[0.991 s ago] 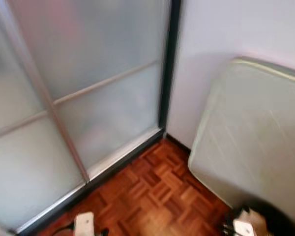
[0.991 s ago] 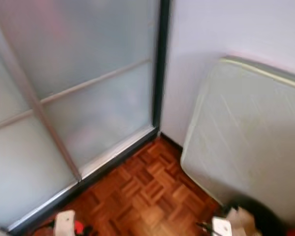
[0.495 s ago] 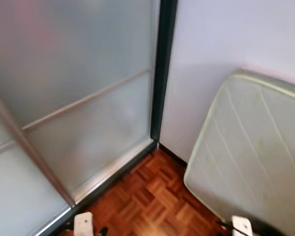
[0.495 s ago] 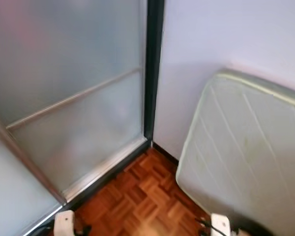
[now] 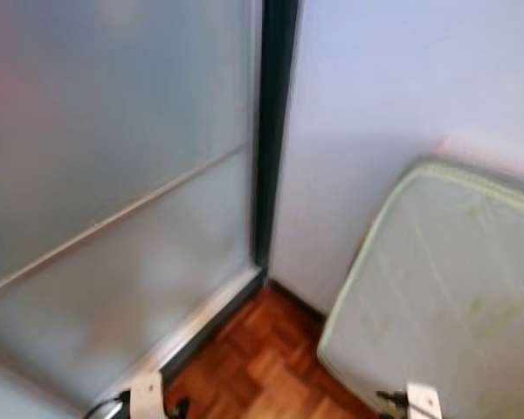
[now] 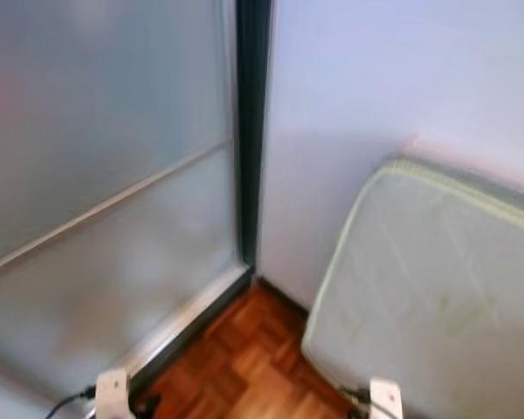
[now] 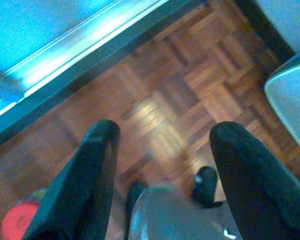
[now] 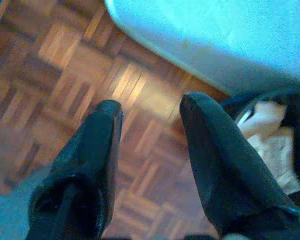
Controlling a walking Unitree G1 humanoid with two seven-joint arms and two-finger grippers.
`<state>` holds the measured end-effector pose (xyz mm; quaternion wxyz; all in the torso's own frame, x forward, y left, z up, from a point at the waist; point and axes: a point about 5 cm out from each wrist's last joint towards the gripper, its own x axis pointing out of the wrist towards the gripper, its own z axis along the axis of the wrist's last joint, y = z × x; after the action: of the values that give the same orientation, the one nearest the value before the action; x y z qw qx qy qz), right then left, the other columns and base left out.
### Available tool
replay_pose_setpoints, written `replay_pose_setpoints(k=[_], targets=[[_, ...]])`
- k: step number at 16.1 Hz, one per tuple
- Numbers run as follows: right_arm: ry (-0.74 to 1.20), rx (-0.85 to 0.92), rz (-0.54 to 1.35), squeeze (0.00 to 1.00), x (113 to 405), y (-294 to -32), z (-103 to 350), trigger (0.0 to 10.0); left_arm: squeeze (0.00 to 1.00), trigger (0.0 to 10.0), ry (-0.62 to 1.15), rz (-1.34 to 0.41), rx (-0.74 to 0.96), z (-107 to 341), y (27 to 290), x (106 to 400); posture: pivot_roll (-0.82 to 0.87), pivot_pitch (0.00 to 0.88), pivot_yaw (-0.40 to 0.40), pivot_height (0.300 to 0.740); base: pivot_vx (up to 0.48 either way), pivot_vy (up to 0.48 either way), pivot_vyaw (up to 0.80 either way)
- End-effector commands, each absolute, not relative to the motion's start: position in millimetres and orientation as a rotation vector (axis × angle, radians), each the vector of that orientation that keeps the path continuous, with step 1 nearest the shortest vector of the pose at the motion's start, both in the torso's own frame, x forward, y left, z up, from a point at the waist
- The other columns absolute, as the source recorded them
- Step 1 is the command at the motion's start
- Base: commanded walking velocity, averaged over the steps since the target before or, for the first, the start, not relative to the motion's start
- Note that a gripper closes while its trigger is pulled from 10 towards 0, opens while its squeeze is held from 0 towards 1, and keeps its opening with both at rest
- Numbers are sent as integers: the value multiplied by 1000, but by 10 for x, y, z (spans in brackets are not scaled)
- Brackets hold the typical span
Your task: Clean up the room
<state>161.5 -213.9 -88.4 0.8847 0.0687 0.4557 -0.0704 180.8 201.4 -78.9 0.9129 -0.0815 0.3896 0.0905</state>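
My left gripper (image 7: 162, 145) hangs open over the wood floor (image 7: 160, 95), a red thing (image 7: 17, 225) just beside one finger. My right gripper (image 8: 150, 112) is open too, the mattress (image 8: 215, 35) just ahead, crumpled paper (image 8: 270, 135) beside it

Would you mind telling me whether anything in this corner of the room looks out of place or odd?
Yes: a pale quilted mattress stands on edge, leaning against the white wall on the parquet floor, rather than lying flat. Beside it, crumpled pale material sits in a dark container; what it is cannot be told.
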Motion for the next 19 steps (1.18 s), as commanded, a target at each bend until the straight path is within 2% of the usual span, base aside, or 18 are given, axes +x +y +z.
replay_pose_setpoints(k=[1, 8, 19], targets=[[968, 159, -142, 0, 1573, -2090, -912, 10000, 0, 10000, 817, 210, -154, -806, 2098, 1742, 83, 53, -49, 740, 428, 0, -788], [970, 152, -140, 0, 1573, -2095, -911, 10000, 0, 10000, 823, 215, -156, -813, 2108, 1726, 87, 57, -50, 740, 394, 0, -783], [956, 156, -121, 0, 1595, -2080, -901, 10000, 0, 10000, 834, 219, -162, -823, 2123, 1704, 89, 60, -49, 740, 0, 0, 0]])
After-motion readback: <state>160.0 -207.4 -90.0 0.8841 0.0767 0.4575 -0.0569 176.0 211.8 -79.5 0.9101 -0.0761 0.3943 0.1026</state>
